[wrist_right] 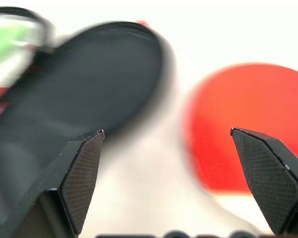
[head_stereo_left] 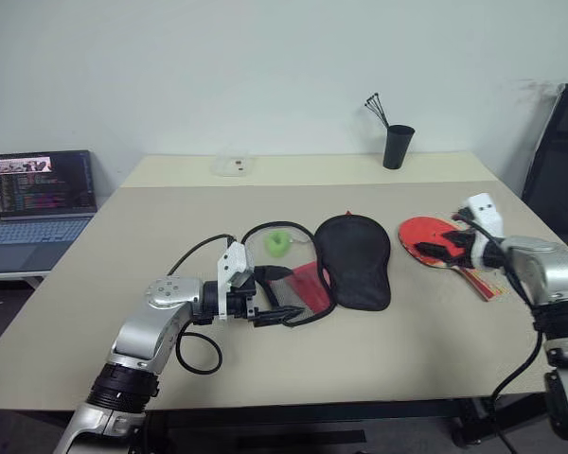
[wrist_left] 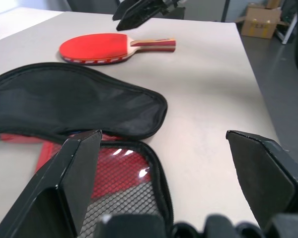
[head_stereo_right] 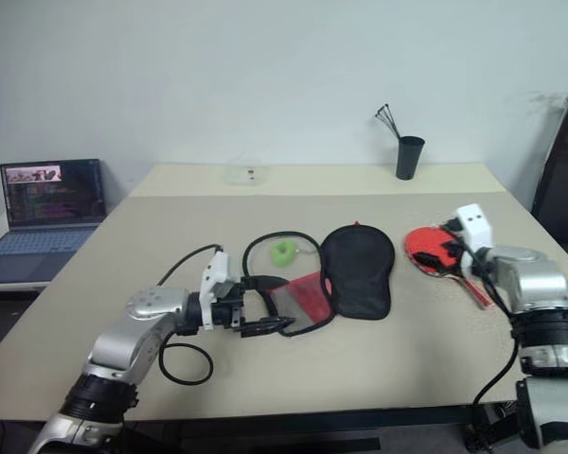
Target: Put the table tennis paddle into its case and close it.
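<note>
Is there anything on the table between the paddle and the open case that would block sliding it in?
Nothing visible. Bare table separates the table tennis paddle from the case, which lies open with its black lining up. The right gripper, open, hovers over the paddle.

paddle (wrist_right: pixel 248 124) blurred, case (wrist_right: pixel 79 99) blurred, cut off

1. Tabletop (head_stereo_left: pixel 170 284): beige, wide, a seam running across its far part.
2. Black cup (head_stereo_left: pixel 398 146): upright near the far edge, thin dark sticks standing in it.
3. Clear shallow dish (head_stereo_left: pixel 233 165): at the far edge, well apart from the cup.
4. Laptop (head_stereo_left: pixel 40 203): open, screen lit, on a separate surface beside the tabletop.
5. Black chair (head_stereo_left: pixel 560 161): at the far right.
6. Cardboard box (wrist_left: pixel 260 21): on the floor.
</note>
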